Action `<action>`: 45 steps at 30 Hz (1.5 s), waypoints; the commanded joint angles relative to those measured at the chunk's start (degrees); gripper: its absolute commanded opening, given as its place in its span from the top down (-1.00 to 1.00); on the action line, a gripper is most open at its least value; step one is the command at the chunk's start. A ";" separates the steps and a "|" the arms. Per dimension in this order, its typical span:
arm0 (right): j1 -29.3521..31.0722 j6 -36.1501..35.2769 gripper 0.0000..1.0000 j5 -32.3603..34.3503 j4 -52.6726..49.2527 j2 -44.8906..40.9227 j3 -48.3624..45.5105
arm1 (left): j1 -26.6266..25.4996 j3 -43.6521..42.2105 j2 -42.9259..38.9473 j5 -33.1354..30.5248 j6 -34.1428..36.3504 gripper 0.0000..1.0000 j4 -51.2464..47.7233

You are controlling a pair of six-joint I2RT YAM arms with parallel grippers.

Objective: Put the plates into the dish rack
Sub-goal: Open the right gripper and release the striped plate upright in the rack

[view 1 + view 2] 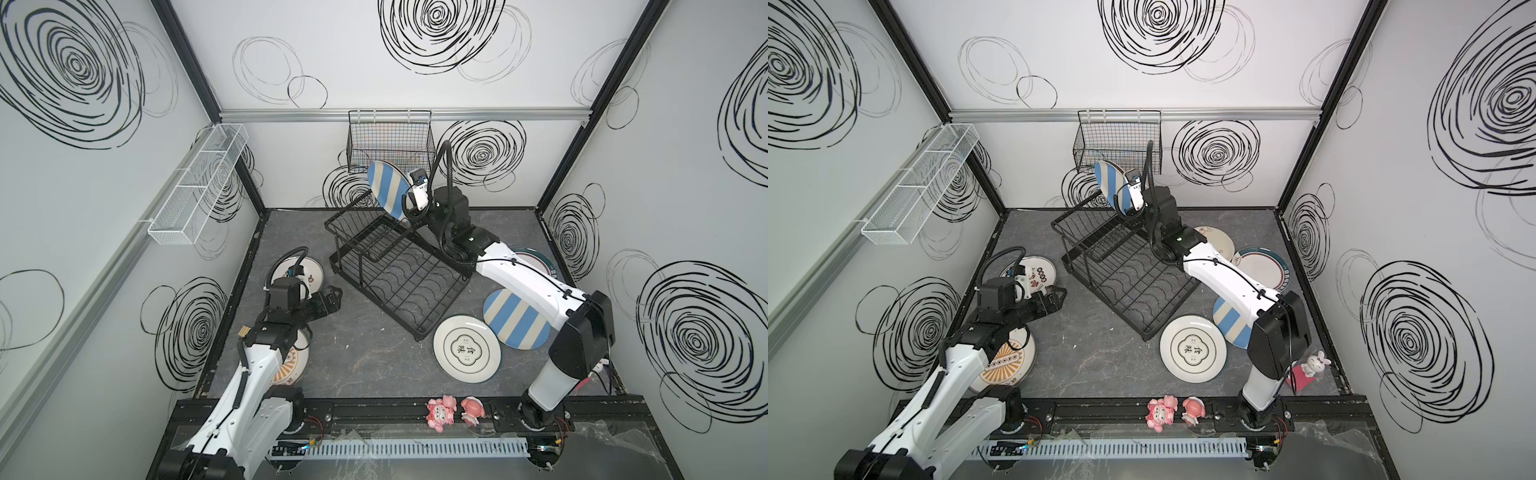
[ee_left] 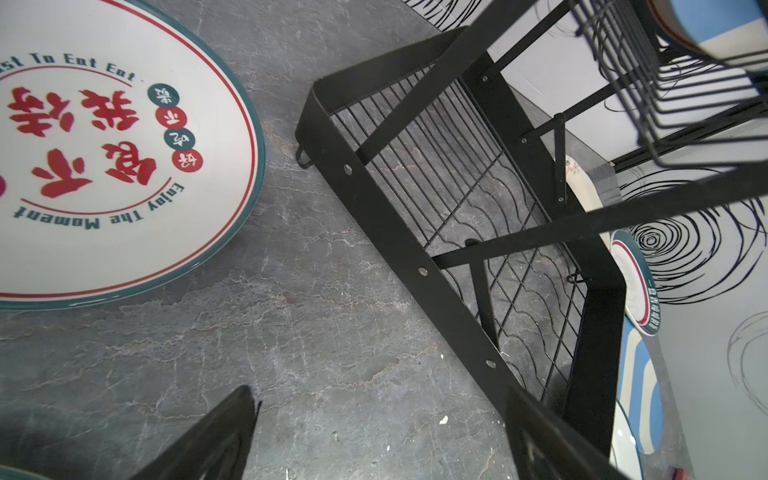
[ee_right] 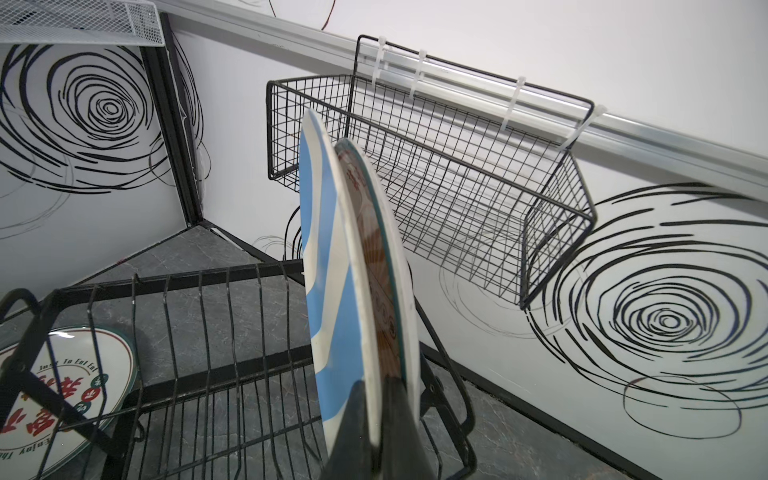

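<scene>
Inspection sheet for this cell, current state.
Surface: grey marbled tabletop, few specks.
Job's things: dish rack lower tray unloaded; striped plate upright over upper basket, orange-patterned plate against it; six more plates flat on tabletop.
Clutter: pink figurines on front rail; rabbit figurine.
Grippers: left gripper open, empty; right gripper shut on striped plate.
Cables: black hoses looped at both wrists.
Surroundings: black wire basket, white mesh basket on walls.
</scene>
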 commanded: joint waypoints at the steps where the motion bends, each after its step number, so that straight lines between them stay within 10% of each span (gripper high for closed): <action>1: -1.16 0.36 1.00 6.47 6.66 -4.13 -0.18 | -0.33 -0.06 -0.29 -0.32 -0.43 -0.92 2.19; 45: 0.82 -3.53 1.00 -0.33 7.28 0.44 1.39 | -0.29 -0.12 0.01 -0.08 -0.21 -0.92 2.36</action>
